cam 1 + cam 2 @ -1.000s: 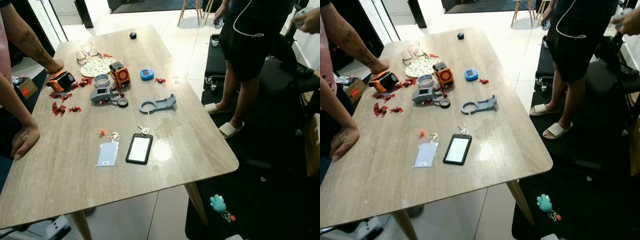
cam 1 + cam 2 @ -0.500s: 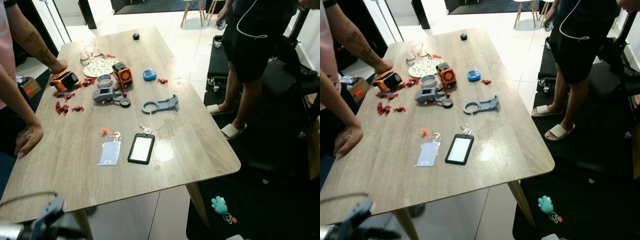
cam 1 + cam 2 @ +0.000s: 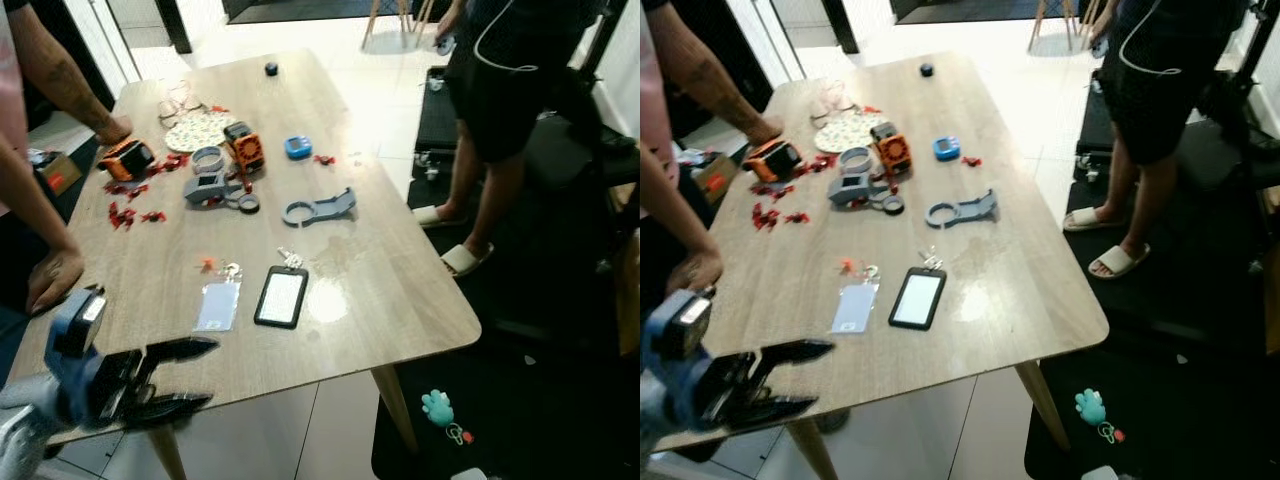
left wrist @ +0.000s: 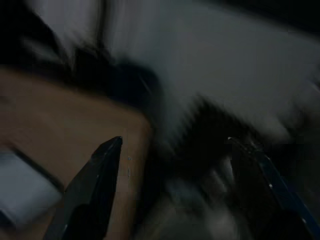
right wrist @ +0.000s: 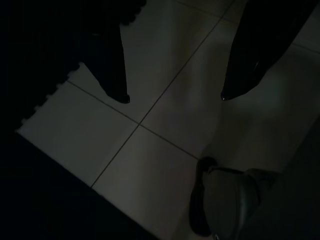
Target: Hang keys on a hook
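A small bunch of silver keys (image 3: 289, 259) lies on the wooden table (image 3: 400, 290), just beyond a black card holder (image 3: 281, 296). A grey plastic hook piece (image 3: 318, 208) lies flat further back. My left gripper (image 3: 210, 373) is open over the table's front left edge, well short of the keys. The left wrist view is blurred; its fingers (image 4: 100, 165) spread over the table's corner. My right gripper (image 5: 175, 97) hangs open over dark floor tiles.
A clear badge sleeve (image 3: 217, 305) with a key ring (image 3: 229, 270) lies left of the black card holder; orange and grey tools (image 3: 240, 148), red scraps (image 3: 128, 215) and a plate (image 3: 195, 130) crowd the back left. One person's hands (image 3: 55, 275) rest on the left edge. Another person (image 3: 500, 100) stands right. A teal toy (image 3: 436, 407) lies on the floor.
My left arm has risen into view at the table's front left edge, its gripper open. The camera has shifted slightly; things on the table have not moved.
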Controlling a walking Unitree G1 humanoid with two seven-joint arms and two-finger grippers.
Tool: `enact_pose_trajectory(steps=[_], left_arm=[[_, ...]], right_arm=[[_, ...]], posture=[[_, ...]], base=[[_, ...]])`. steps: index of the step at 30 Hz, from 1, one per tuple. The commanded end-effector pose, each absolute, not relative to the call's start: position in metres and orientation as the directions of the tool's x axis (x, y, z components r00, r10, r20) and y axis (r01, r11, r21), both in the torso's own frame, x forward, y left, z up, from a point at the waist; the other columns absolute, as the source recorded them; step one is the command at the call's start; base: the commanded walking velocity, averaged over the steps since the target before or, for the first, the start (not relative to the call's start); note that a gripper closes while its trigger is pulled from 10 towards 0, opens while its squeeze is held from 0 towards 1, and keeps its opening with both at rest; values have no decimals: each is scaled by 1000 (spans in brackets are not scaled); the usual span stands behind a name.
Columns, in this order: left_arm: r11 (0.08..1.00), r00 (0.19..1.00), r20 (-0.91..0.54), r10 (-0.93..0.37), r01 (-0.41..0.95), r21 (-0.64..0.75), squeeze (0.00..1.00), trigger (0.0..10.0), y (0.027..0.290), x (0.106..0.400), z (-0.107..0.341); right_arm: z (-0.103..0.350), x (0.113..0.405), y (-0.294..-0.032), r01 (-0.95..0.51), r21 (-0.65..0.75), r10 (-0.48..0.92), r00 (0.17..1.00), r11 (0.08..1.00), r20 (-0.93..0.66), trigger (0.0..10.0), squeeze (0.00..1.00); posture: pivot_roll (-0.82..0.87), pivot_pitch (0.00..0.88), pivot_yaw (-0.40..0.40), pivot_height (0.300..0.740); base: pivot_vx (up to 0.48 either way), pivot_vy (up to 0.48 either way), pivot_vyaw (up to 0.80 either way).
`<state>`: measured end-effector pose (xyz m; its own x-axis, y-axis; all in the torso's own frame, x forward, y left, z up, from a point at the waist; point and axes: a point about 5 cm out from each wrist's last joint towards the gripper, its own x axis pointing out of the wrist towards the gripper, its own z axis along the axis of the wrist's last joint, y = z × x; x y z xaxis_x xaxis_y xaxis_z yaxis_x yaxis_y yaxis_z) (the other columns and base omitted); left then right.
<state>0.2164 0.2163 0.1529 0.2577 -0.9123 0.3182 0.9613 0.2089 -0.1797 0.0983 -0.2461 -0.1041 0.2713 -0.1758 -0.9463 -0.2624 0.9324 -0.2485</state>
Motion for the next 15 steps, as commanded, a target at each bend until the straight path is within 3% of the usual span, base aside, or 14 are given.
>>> enact_pose_trajectory(steps=[1, 3, 4, 5, 7, 10, 12, 14, 15], left_arm=[[317, 364, 388, -847, 931, -180, 0, 10000, 206, 229, 164], [317, 364, 388, -847, 931, -180, 0, 10000, 206, 229, 164], [370, 419, 419, -805, 908, -197, 0, 10000, 200, 236, 168], [370, 419, 419, -805, 908, -197, 0, 10000, 200, 236, 168], [519, 570, 432, -699, 820, -242, 0, 10000, 190, 256, 171], [565, 623, 422, -659, 780, -269, 0, 10000, 187, 264, 170], [618, 670, 380, -638, 740, -267, 0, 10000, 185, 269, 166], [727, 755, 264, -600, 652, -214, 0, 10000, 182, 280, 153], [727, 755, 264, -600, 652, -214, 0, 10000, 182, 280, 153]], right_arm=[[-106, 92, -244, -263, -236, -170, 251, 935, -953, 10000, 0], [-106, 92, -244, -263, -236, -170, 251, 935, -953, 10000, 0], [-106, 92, -245, -262, -238, -172, 251, 935, -953, 10000, 0], [-106, 92, -245, -262, -238, -172, 251, 935, -953, 10000, 0], [-106, 92, -246, -261, -241, -175, 251, 935, -952, 10000, 0], [-106, 92, -246, -262, -242, -176, 251, 934, -952, 10000, 0], [-106, 91, -246, -264, -242, -176, 250, 934, -952, 10000, 0], [-106, 91, -246, -275, -242, -175, 248, 931, -953, 10000, 0], [-106, 91, -246, -275, -242, -175, 248, 931, -953, 10000, 0]], posture=[[-130, 86, 121, 740], [-130, 86, 121, 740], [-130, 86, 121, 740], [-130, 86, 121, 740], [-136, 89, 121, 740], [-136, 89, 121, 740], [-136, 89, 121, 740], [-126, 88, 116, 740], [-126, 88, 116, 740]], base=[[0, 0, 0], [0, 0, 0], [0, 0, 0], [0, 0, 0], [0, 0, 0], [0, 0, 0], [0, 0, 0], [0, 0, 0], [0, 0, 0]])
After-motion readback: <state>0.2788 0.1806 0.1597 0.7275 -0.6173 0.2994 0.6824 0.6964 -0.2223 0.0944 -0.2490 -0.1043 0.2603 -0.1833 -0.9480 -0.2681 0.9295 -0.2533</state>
